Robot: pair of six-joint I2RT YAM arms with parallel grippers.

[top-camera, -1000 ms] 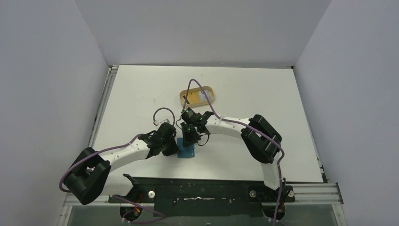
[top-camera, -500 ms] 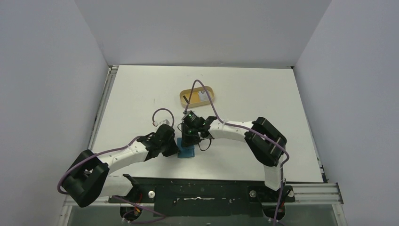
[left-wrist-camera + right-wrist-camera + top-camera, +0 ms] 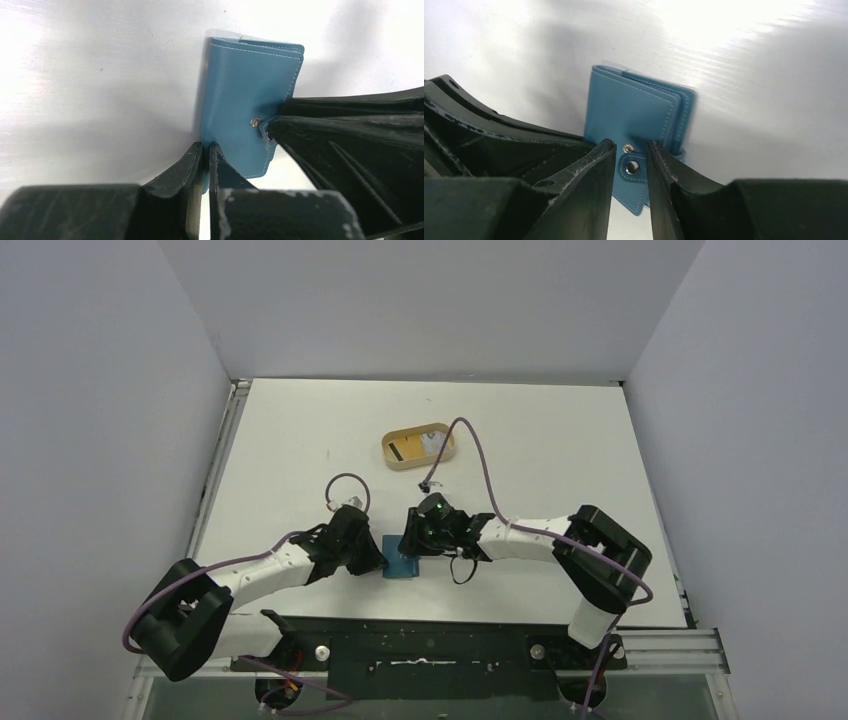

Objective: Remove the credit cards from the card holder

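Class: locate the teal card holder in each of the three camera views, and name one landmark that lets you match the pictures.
Top external: card holder low in the picture, just left of centre.
Left wrist: card holder upper centre, long side running up the picture.
Right wrist: card holder at centre, tab pointing to the bottom edge.
Landmark: the metal snap stud on its cover shows in both wrist views; from above it is too small to tell.
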